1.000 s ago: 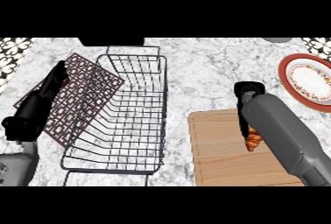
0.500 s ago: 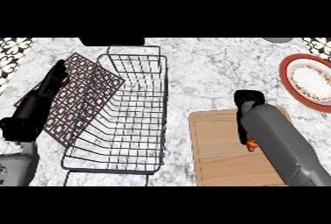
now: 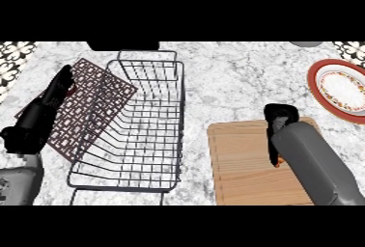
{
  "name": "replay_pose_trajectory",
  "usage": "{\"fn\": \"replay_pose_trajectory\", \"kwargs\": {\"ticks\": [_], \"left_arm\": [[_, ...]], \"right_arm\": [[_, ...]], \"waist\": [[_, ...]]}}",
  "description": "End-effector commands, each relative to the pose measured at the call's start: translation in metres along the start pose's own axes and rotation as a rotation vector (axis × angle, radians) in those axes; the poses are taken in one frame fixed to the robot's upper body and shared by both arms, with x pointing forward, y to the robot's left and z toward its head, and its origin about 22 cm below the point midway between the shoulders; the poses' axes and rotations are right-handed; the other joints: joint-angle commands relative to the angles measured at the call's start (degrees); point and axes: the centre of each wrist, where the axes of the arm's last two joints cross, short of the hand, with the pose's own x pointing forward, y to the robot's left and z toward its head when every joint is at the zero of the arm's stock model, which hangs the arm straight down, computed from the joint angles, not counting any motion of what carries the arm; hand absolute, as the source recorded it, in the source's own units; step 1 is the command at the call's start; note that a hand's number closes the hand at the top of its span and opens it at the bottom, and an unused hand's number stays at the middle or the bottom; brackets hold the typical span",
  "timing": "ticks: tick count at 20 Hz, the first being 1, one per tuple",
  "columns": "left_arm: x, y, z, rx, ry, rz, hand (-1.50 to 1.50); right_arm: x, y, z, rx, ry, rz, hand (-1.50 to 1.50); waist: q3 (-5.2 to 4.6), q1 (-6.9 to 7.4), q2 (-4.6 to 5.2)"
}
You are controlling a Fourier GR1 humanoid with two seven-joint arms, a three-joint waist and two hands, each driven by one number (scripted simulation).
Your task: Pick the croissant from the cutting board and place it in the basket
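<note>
Only an orange sliver of the croissant [image 3: 281, 162] is seen on the board [image 3: 239, 169], tucked under the right hand [image 3: 279, 118] and forearm. Its long axis is hidden, and whether that hand is closed on it cannot be told. The basket [image 3: 183, 111] lies just left of the board, with nothing between. The left hand [image 3: 43, 118], fingers straight and empty, is rested by a mat [image 3: 96, 106] at the basket's left side.

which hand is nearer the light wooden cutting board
Right. The right hand is over the upper right of the light wooden cutting board; the left hand is far left, beyond the black wire basket.
</note>
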Motion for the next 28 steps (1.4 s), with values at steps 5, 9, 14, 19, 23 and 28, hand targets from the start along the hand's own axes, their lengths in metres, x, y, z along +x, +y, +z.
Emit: {"fn": "replay_pose_trajectory", "kwargs": {"ticks": [5, 9, 14, 19, 23, 28], "left_arm": [[-0.005, 0.001, 0.0, 0.015, 0.011, -0.013, 0.0], [-0.002, -0.011, -0.005, -0.011, 0.001, 0.004, 0.0], [0.008, 0.003, -0.011, -0.007, -0.007, -0.002, 0.0], [0.003, -0.012, 0.012, -0.015, -0.015, 0.013, 0.0], [0.013, -0.012, 0.006, -0.008, -0.009, -0.003, 0.0], [-0.006, 0.01, 0.006, 0.008, 0.004, -0.013, 0.0]], "right_arm": [[-0.015, 0.001, -0.008, 0.009, 0.066, -0.015, -1.5], [-0.007, 0.026, -0.028, 0.044, 0.08, 0.001, -1.5], [-0.006, 0.052, -0.027, 0.036, 0.039, -0.029, 1.5], [-0.032, 0.045, -0.038, -0.007, 0.005, 0.042, 1.5], [-0.033, 0.038, -0.046, -0.073, -0.017, 0.058, 1.5], [-0.03, 0.046, -0.015, -0.359, -0.269, -0.033, 1.5]], "waist": [[0.0, 0.16, 0.05], [0.01, 0.32, 0.13], [0.01, -0.01, 0.05], [0.02, 0.41, 0.05], [0.06, 0.87, 0.18], [0.04, -0.81, -0.22]]}}
